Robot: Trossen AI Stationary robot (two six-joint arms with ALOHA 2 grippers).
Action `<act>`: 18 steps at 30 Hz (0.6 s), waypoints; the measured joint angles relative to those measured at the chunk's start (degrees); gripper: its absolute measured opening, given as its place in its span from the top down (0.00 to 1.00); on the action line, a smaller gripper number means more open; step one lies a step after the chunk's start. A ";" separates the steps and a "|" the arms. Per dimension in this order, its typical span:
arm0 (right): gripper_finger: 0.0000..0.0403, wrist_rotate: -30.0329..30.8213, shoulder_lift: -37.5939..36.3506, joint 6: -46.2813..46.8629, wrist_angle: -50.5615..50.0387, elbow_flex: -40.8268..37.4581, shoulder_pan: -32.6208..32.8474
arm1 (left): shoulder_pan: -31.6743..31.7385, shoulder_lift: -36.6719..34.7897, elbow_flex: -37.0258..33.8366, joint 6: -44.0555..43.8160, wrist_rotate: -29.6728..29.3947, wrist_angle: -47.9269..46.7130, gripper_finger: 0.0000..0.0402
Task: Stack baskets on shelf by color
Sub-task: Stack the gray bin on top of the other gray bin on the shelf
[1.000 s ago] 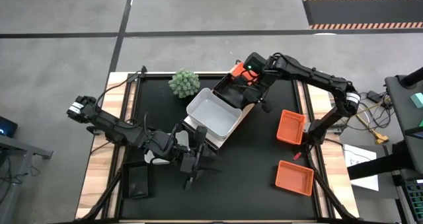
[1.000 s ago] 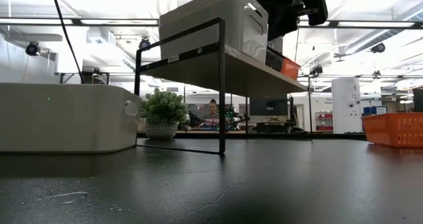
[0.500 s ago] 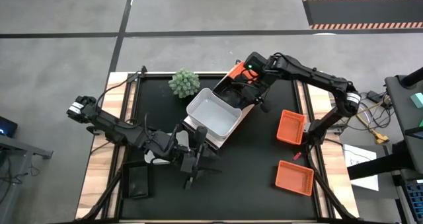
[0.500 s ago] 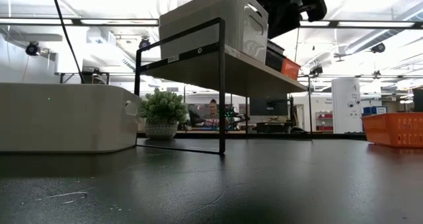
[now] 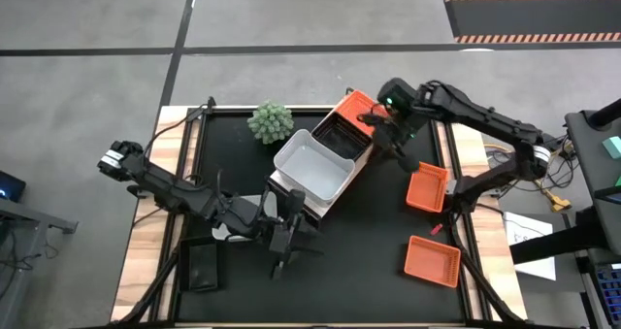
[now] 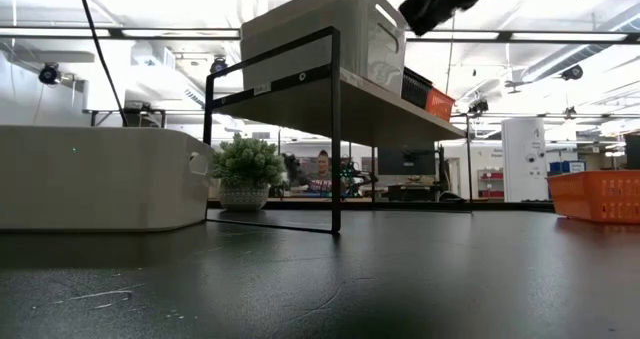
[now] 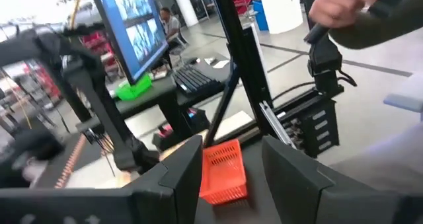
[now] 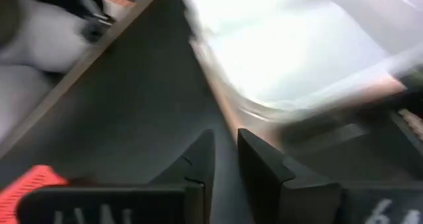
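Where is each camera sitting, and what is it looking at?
High view: above the table, looking straight down; both arms show, right gripper beside the shelf.
Low view: at tabletop height, looking across; one dark arm part shows up top.
Left wrist view: on the left arm, past its fingers at an orange basket.
Right wrist view: on the right arm, looking down at the tabletop.
Shared: high and low views both show the white basket and plant.

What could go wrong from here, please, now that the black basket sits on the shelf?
The right gripper hangs close beside the shelf; a careless swing could knock the black basket or the orange basket behind it. The left gripper waits near the shelf's other end, by the white basket, and could bump it.
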 joint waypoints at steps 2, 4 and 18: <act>0.90 -1.72 -3.00 0.93 0.79 -2.63 2.13 | -0.02 -0.02 -1.24 -2.30 -0.63 -0.28 0.65; 0.94 -2.02 -6.26 4.29 3.49 -5.73 4.38 | -0.07 -0.04 -2.39 -4.95 -1.31 -0.54 0.65; 0.98 13.61 -22.69 23.03 28.17 -25.06 28.89 | -0.47 -3.37 -2.49 -39.95 -7.47 -24.60 0.65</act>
